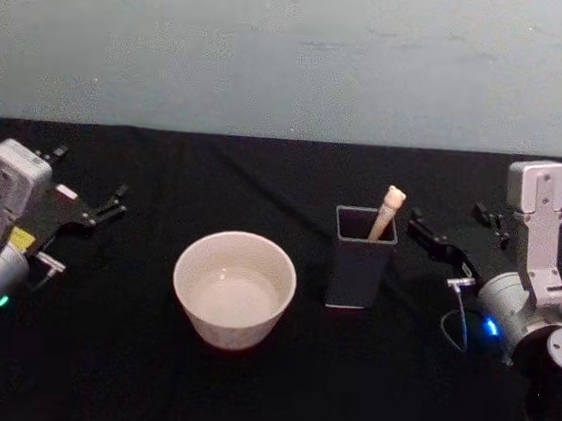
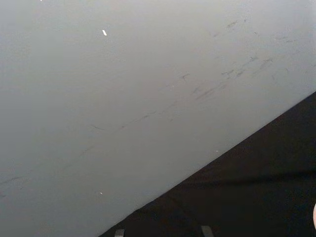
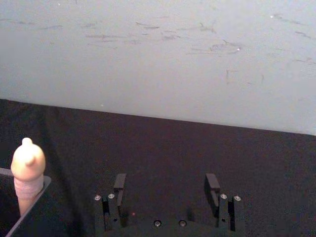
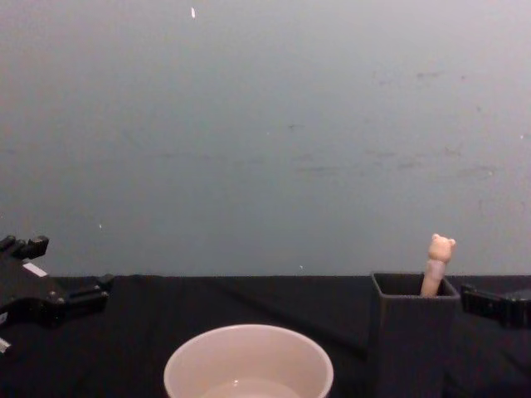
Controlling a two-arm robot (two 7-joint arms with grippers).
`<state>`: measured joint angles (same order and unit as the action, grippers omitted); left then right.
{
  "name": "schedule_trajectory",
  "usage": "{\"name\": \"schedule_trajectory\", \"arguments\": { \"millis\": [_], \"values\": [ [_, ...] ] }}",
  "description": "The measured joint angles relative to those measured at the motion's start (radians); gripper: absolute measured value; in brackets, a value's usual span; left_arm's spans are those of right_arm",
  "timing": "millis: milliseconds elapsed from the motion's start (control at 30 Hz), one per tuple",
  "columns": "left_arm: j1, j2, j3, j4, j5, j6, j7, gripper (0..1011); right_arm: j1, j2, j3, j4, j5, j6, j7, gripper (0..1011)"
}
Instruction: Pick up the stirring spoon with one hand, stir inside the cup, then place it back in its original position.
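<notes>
cream stirring spoon (image 1: pixel 387 212) stands in holder (image 1: pixel 359 264), just left of open right claw (image 1: pixel 422 228).

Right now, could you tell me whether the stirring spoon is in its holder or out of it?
In. The stirring spoon stands in the dark square holder, its bear-head handle leaning above the rim; neither gripper touches it.

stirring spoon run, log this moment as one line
stirring spoon: upright in holder | cup: untouched | right gripper: open beside holder | left gripper: parked far left
</notes>
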<state>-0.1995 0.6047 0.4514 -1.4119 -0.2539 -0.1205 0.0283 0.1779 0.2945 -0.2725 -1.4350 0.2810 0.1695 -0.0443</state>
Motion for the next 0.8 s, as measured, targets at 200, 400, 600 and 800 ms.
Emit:
{"name": "schedule_trajectory", "arguments": {
  "millis": [200, 400, 600, 800],
  "values": [
    [0.000, 0.000, 0.000, 0.000, 0.000, 0.000, 0.000, 1002, 0.000, 0.000, 0.000, -0.001, 0.000, -0.001, 0.000, 1002],
    [0.000, 0.000, 0.000, 0.000, 0.000, 0.000, 0.000, 1001, 0.000, 0.001, 0.000, -0.002, 0.001, -0.001, -0.001, 1003],
    [0.000, 0.000, 0.000, 0.000, 0.000, 0.000, 0.000, 1001, 0.000, 0.001, 0.000, -0.002, 0.001, -0.002, -0.001, 1002],
    [0.000, 0.000, 0.000, 0.000, 0.000, 0.000, 0.000, 1001, 0.000, 0.001, 0.000, -0.003, 0.001, -0.002, -0.001, 1002]
  ]
}}
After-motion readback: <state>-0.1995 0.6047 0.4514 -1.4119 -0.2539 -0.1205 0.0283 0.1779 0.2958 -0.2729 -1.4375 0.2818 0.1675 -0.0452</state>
